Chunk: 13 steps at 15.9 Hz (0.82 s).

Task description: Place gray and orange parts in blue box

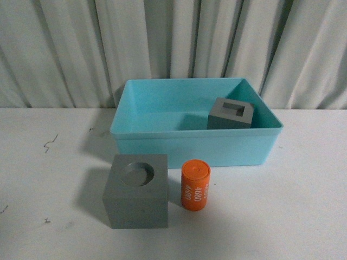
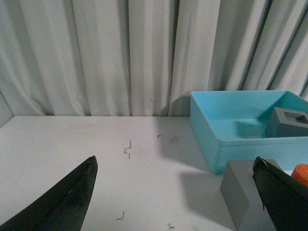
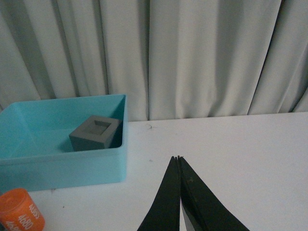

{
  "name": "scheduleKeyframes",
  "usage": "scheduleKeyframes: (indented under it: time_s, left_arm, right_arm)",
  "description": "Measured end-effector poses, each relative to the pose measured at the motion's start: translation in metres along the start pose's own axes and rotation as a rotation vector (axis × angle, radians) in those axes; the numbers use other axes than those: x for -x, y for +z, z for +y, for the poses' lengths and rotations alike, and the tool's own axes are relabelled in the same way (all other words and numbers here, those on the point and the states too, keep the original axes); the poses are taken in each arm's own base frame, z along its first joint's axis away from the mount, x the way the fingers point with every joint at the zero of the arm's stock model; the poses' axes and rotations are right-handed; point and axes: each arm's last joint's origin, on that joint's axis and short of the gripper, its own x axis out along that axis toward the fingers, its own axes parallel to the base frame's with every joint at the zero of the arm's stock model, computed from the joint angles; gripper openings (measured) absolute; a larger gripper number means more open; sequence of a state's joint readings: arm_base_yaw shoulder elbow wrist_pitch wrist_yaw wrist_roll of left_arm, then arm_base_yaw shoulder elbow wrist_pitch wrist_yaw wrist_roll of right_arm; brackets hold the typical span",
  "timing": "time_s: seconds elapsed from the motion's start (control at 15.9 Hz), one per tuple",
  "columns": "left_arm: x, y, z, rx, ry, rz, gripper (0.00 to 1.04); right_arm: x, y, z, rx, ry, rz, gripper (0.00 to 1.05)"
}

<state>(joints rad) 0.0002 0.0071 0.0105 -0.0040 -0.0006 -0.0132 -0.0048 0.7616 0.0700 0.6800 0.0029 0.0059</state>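
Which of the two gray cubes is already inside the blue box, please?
The cube with the square recess; the round-recess cube stands outside the blue box, on the table.

We see our right end effector (image 3: pixel 179 159) with jaws pressed together above the white worktop (image 3: pixel 231 144), the gray cube (image 3: pixel 94 134) with a square recess inside the blue box (image 3: pixel 72 168) near a corner, the orange cylinder (image 3: pixel 19 211) outside just beside the box wall, partly cropped, and a pale curtain (image 3: pixel 192 53) behind.
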Motion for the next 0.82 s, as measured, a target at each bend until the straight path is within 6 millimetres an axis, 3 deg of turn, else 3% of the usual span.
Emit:
scheduleKeyframes:
  time_s: [0.44, 0.82]
  left_arm:
    - [0.0, 0.0, 0.0, 0.0, 0.0, 0.0, 0.98]
    - [0.0, 0.0, 0.0, 0.0, 0.0, 0.0, 0.98]
  right_arm:
    - [0.01, -0.012, 0.0, 0.0, 0.0, 0.009, 0.02]
    - [0.022, -0.007, 0.0, 0.0, 0.0, -0.014, 0.02]
